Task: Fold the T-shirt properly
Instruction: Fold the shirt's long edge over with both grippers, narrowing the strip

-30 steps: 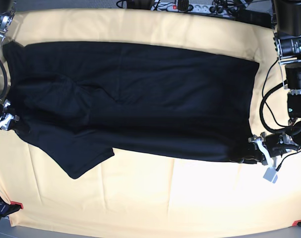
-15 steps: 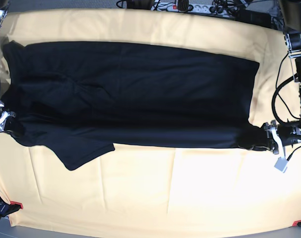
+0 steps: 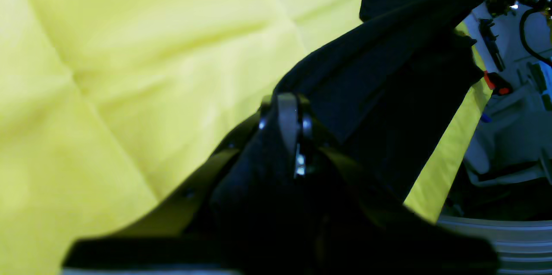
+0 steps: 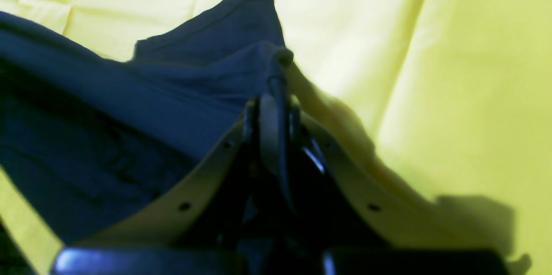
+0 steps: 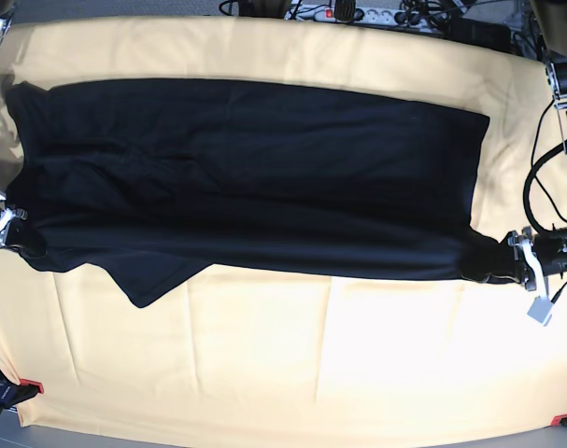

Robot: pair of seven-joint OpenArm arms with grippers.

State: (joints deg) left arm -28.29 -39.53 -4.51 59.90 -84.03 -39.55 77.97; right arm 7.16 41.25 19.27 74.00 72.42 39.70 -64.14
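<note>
The left tool (image 5: 503, 263) sat at the right edge of the base view with its jaws pressed together on a corner of the T-shirt (image 5: 246, 177). In its own wrist view the left tool (image 3: 290, 107) showed no gap between the jaws, and black cloth ran from the tips up and away toward the far side, lifted off the surface there.

The right tool (image 5: 21, 245) sat at the left edge of the base view, likewise clamped tight on the T-shirt's opposite end. In its wrist view the right tool (image 4: 278, 81) had a bunched fold of the dark cloth pinched at its tip, with the T-shirt (image 4: 129, 115) spreading away to the left of the jaws and a raised peak of fabric just behind them.

Between the two tools the T-shirt was stretched lengthwise across the counter (image 5: 311, 373), its near edge pulled into an almost straight line from one grip to the other. A sleeve (image 5: 157, 280) hung out past that near edge toward the left, pointing down the base view. The rest of the garment lay flat on the yellow cloth (image 3: 129, 72) that covered the counter. Cables and a power strip (image 5: 358, 13) lay along the far edge.
</note>
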